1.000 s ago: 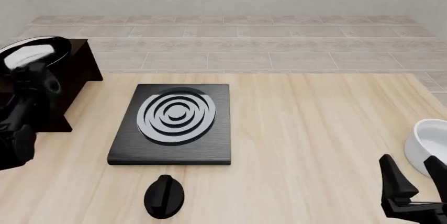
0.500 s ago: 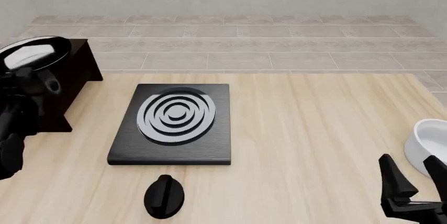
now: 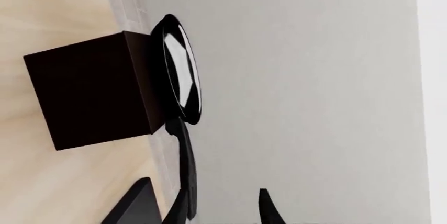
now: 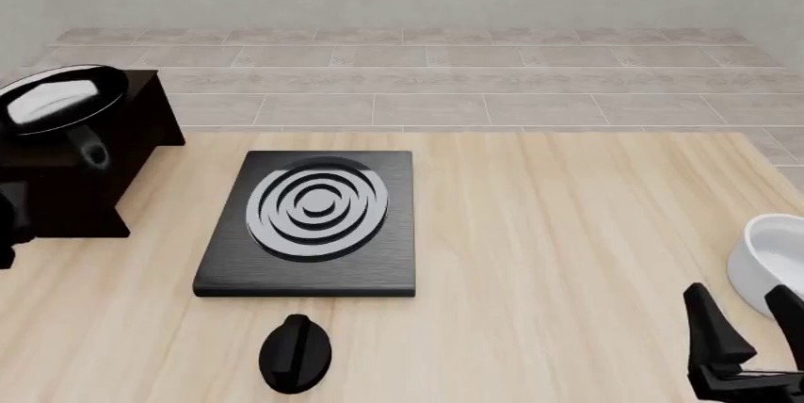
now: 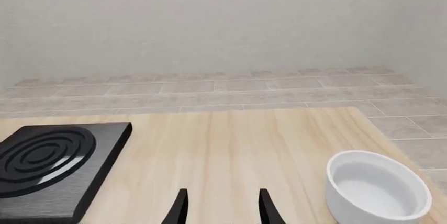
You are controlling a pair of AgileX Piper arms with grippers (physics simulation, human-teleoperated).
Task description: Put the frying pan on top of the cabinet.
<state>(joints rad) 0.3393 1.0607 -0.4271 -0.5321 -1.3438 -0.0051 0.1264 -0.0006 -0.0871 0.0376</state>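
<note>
1. Black frying pan [image 4: 53, 100] sits on top of the cabinet [image 4: 75, 172], at the worktop's [image 4: 553, 233] far left corner, its handle hanging over the near side.
2. Left tool [image 3: 202, 211] is spread open and empty, with the handle no longer between its fingers.
3. Right tool [image 5: 220, 205] is open and idle beside the white bowl [image 4: 769, 262].
4. Placing looks finished; next, back the left arm clear of the handle.

On the counter [image 4: 553, 233] I count one frying pan [image 4: 56, 102], one cabinet [image 4: 88, 163], one stove plate [image 4: 314, 219], one black knob [image 4: 296, 353] and one white bowl [image 4: 769, 262]; I see two arms.
</note>
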